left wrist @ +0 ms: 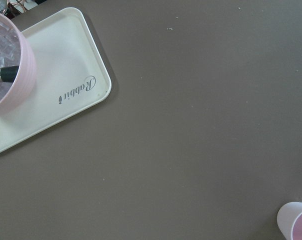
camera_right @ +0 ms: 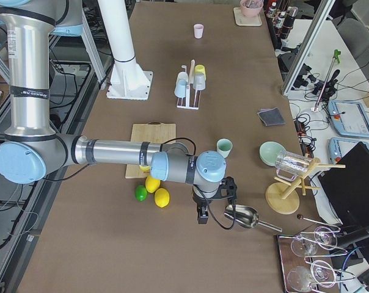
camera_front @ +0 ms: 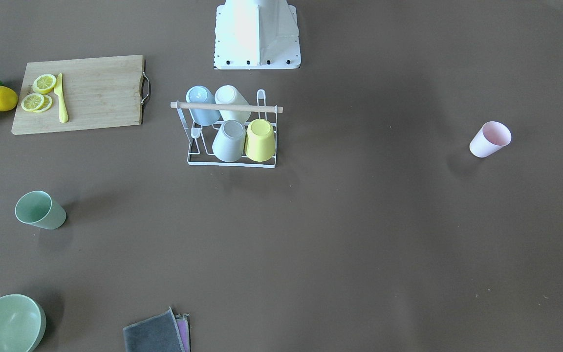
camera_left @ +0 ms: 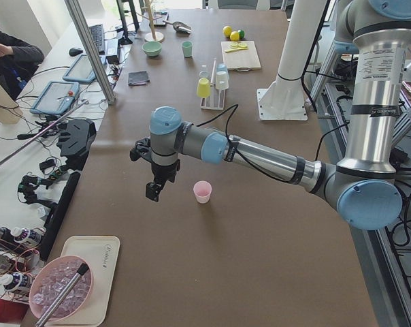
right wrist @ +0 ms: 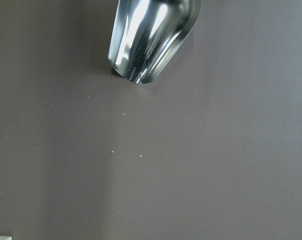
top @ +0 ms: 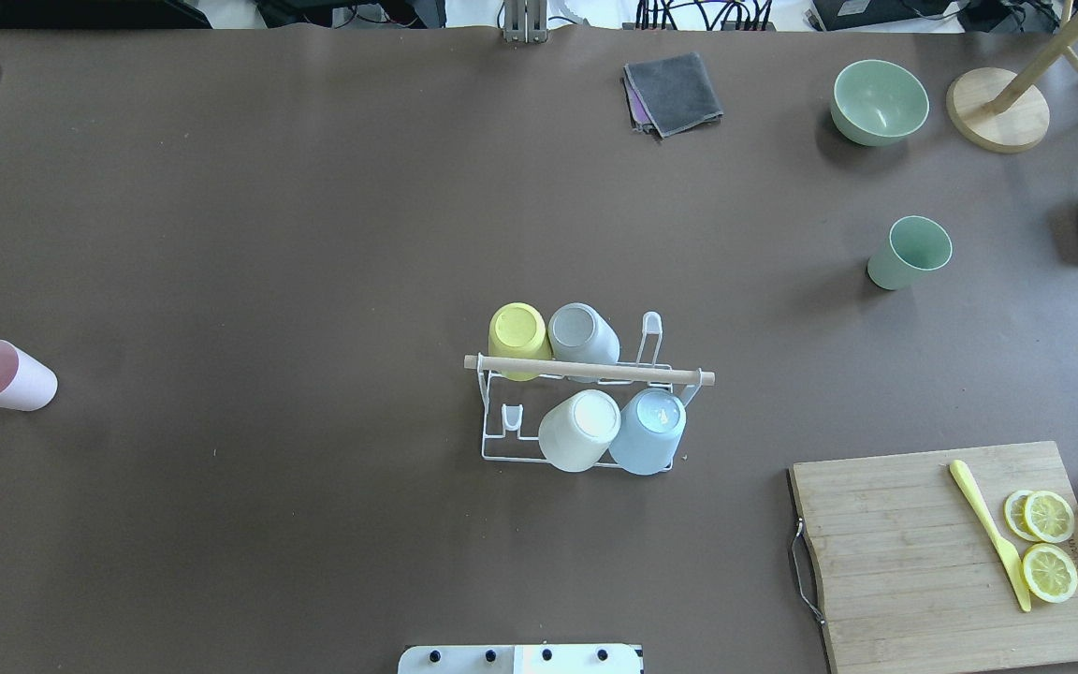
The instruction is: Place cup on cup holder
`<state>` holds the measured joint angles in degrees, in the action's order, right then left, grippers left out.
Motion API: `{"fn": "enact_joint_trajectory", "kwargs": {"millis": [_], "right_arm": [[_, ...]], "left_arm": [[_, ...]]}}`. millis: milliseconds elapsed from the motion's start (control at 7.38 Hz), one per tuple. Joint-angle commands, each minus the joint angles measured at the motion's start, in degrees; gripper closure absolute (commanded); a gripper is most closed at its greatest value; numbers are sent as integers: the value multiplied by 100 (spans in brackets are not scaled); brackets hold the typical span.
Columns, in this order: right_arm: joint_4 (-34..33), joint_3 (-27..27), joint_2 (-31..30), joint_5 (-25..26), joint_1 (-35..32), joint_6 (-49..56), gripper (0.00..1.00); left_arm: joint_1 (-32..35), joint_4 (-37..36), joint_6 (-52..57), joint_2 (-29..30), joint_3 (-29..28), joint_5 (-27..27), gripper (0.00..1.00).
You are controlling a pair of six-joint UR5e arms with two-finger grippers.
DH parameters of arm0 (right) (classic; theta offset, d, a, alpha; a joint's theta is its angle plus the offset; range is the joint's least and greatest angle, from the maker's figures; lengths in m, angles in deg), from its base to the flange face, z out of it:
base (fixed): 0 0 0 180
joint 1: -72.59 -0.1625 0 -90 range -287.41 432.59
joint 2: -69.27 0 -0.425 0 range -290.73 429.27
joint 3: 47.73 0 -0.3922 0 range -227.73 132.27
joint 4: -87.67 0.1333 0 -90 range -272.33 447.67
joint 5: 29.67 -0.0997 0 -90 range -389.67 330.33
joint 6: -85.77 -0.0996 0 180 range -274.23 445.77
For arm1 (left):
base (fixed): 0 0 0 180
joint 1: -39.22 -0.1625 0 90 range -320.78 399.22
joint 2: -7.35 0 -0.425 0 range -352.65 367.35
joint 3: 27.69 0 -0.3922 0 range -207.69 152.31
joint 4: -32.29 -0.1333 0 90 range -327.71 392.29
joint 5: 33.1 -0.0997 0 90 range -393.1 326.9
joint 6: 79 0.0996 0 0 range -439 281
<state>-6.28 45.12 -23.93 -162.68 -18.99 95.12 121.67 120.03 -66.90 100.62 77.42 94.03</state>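
- The pink cup (top: pixel 4 376) is seen upright, mouth up, on the tabletop (top: pixel 314 234), well apart from the cup holder (top: pixel 595 372). A green cup (top: pixel 910 253) stands likewise on the opposite side.
- The left arm (camera_left: pixel 260 155) is judged nearer: its jaws hang near the pink cup, which is caught at the lower right corner of its wrist view.
- Whether the left arm's jaws are released or clenched cannot be told; the right arm's jaws are released.
- The right arm (camera_right: pixel 111 151) is held near a metal scoop (right wrist: pixel 151 35).
- Four inverted cups (top: pixel 579 431) are carried by the holder; two free prongs (top: pixel 511 415) are left.
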Motion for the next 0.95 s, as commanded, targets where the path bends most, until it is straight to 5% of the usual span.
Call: {"fn": "enact_joint_trajectory", "kwargs": {"millis": [0, 813], "right_arm": [[25, 4, 39, 12, 0, -3, 0], [34, 83, 162, -41, 96, -3, 0]], "left_arm": [[-551, -458, 81, 322, 18, -562, 2], [-2283, -2890, 457, 1798, -201, -2181, 2]]}}
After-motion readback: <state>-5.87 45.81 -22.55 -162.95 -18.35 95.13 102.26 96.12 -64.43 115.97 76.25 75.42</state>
